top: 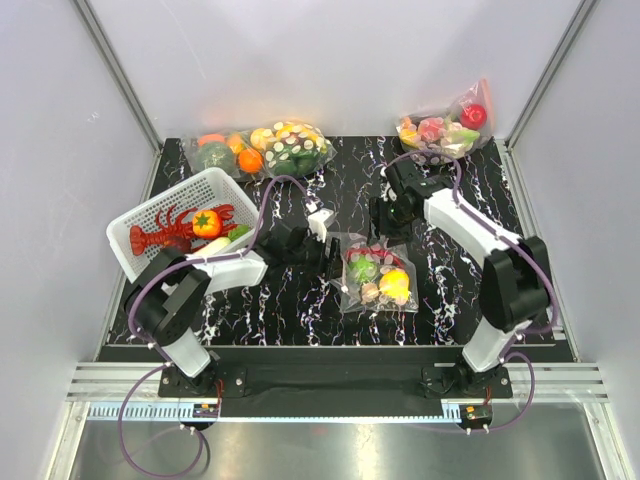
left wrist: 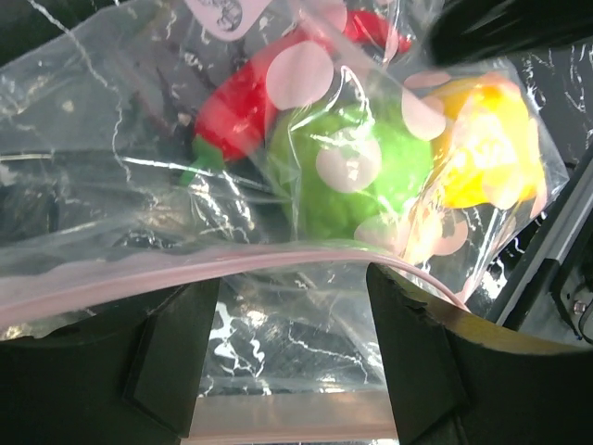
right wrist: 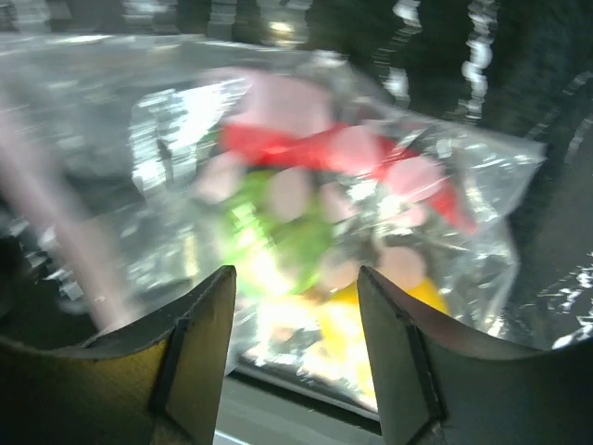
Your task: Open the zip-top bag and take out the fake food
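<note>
- Spotted zip-top bag point(top: 378, 275) at mat point(top: 300, 300) centre, 3 o'clock of left gripper point(left wrist: 295, 311), fake food point(left wrist: 352, 176) inside.
- Saw left gripper spread wide, zip strip point(left wrist: 111, 278) lying across, nothing pinched; right gripper point(right wrist: 296, 315) parted too, empty.
- Risked dragging the unpinned, floppy bag instead of opening it.

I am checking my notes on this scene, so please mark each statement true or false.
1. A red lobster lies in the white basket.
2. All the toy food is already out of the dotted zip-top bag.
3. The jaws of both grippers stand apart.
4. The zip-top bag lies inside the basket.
1. True: the lobster lies in the basket.
2. False: the green fruit and the yellow fruit are inside the zip-top bag.
3. True: the left gripper and the right gripper are both open.
4. False: it lies on the black table, between the two arms.
</note>
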Motion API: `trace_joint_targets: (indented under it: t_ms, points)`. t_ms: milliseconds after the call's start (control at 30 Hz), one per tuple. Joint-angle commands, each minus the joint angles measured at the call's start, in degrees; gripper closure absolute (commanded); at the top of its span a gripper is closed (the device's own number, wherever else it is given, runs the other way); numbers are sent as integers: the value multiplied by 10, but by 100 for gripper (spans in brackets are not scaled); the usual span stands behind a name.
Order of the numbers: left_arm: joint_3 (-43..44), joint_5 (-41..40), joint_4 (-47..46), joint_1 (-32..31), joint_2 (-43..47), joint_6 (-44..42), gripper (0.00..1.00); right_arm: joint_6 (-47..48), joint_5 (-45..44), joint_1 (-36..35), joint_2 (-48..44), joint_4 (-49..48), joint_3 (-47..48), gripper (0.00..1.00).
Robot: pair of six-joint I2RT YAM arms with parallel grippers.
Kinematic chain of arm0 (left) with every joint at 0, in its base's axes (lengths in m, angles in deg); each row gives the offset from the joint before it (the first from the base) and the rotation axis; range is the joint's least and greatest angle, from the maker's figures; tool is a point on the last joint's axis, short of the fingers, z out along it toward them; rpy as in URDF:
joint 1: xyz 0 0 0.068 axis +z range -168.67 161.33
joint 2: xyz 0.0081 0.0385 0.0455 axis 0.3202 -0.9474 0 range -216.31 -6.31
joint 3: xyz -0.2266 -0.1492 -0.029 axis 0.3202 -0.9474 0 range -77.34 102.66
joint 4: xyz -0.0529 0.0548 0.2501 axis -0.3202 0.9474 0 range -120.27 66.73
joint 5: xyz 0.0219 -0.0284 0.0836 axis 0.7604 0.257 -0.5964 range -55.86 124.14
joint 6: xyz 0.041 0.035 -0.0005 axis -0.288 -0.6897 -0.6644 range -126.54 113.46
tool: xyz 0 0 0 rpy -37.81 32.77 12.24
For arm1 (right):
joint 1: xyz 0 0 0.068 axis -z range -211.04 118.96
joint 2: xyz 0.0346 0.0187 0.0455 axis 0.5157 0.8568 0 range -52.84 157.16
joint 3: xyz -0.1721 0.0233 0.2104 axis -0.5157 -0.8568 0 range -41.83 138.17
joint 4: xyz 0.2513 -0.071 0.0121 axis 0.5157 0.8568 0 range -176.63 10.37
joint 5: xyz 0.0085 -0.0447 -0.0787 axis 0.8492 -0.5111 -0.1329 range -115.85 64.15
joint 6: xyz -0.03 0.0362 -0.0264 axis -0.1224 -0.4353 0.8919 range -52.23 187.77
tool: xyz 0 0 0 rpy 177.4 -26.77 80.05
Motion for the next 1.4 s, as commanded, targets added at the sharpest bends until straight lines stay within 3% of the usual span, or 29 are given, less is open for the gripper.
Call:
trace_joint_targets:
  t_ms: [0,133,500,967,1000,1133,1367]
  points:
    - [-5,-12,-24,0,32,-13,30,10,67,-14,-52,-6,21,37]
    - [-1,-14,-21,0,30,-2,30,31,135,-27,-72,-13,18,37]
    - [22,-11,-7,0,28,5,30,91,205,-86,-70,-15,7,36]
    - [41,-12,-5,0,34,19,30,82,141,-117,-42,-41,-38,37]
    - [37,-12,-5,0,35,20,29,77,136,-116,-41,-45,-37,40]
    - [26,-11,-9,0,43,20,30,54,120,-117,-38,-59,-31,67]
    - [16,-14,-16,0,46,23,29,50,93,-117,-34,-48,-21,89]
